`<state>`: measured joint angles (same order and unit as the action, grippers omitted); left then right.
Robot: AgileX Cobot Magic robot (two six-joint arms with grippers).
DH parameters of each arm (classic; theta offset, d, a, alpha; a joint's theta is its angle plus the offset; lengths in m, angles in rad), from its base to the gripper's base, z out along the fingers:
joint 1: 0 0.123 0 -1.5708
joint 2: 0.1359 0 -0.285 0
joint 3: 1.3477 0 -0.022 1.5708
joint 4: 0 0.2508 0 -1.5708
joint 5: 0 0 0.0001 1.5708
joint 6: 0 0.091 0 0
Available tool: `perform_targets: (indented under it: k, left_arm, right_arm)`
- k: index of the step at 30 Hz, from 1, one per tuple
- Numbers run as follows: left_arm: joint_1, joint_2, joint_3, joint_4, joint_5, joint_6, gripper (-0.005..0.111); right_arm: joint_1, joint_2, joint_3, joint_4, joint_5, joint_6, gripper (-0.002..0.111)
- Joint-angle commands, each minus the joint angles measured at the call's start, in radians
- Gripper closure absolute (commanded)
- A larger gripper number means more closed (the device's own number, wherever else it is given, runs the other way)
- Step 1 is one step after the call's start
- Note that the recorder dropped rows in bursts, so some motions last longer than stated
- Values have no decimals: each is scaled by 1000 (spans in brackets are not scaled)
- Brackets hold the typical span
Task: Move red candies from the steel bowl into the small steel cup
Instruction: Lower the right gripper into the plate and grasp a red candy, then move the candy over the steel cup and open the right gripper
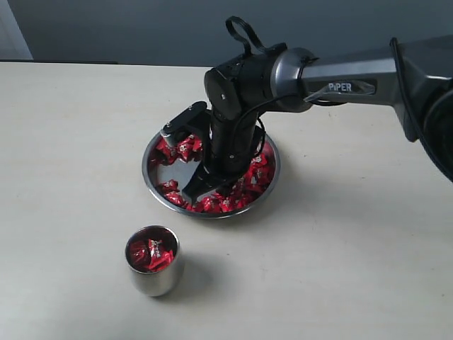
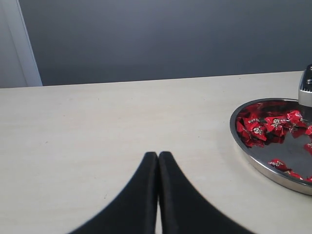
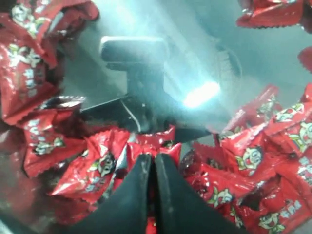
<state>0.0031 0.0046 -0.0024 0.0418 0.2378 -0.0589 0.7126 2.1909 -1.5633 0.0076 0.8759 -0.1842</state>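
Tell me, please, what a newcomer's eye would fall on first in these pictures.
The shiny red candies strike first, heaped in the steel bowl at the centre, with the dark right gripper down among them, fingers together. Next comes the small cup nearer the camera, holding a few candies. The left gripper hovers shut above the table, off to the bowl's side.

Steel bowl [image 1: 205, 214]: polished metal, mirror-bright. Its floor throws a hard white glare in the right wrist view.
Small steel cup [image 1: 161, 285]: same bright metal, smooth wall.
Red candies [image 1: 185, 147]: glossy, crinkled, foil-like wrappers with pale print.
Tabletop [image 1: 71, 142]: matt pale beige, faint fine streaks.
Right gripper [image 3: 151, 157] and left gripper [image 2: 157, 154]: fingers [image 3: 136, 195] matt black, smooth, plastic-looking.
Right arm [image 1: 354, 74]: satin grey shell, glossy black joint housings.
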Motion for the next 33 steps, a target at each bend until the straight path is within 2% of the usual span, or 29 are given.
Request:
perform_targets:
  k: [1,17,23,28,33]
  left_arm:
    - [4,-5,2,1,-6,-2,106]
    - [4,-5,2,1,-6,-2,106]
    - [4,-5,2,1,-6,-2,106]
    - [4,-5,2,1,-6,-2,106]
    - [4,-5,2,1,-6,-2,106]
  right_arm:
    - [-4,-5,2,-8,-21,0,108]
    - [-4,-136,2,5,-36,2,108]
    - [7,-202,2,186,53,-74,108]
    - [79,-244,4,380,158,-274,108]
    - [171,-251,4,378,195,-298,108]
